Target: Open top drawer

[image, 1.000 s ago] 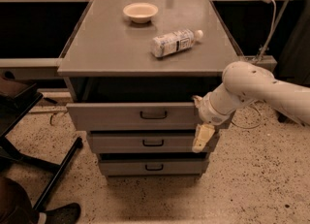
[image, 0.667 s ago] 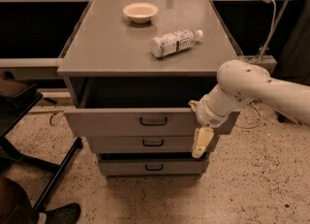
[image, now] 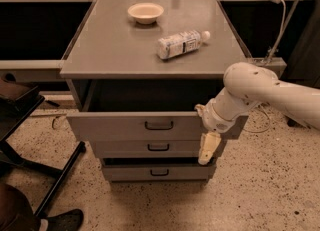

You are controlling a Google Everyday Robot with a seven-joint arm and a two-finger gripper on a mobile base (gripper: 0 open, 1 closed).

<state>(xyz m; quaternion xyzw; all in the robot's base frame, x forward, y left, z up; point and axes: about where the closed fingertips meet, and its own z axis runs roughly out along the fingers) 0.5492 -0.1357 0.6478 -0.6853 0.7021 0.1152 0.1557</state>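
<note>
A: Nearest to us, the gripper (image: 207,149) hangs at the right end of the top drawer (image: 130,126), just beside its front. It is spread wide open.

B: The drawer stands well out, so we judge the task nearly done. Perhaps a little pull is left.

A: Compared with one second ago, its front is slightly nearer. The plastic bottle (image: 180,44) and bowl (image: 145,12) behind are unmoved.

The white arm (image: 272,92) reaches in from the right edge and bends at centre right. Its gripper (image: 208,147) points downward, just right of frame centre.
</note>
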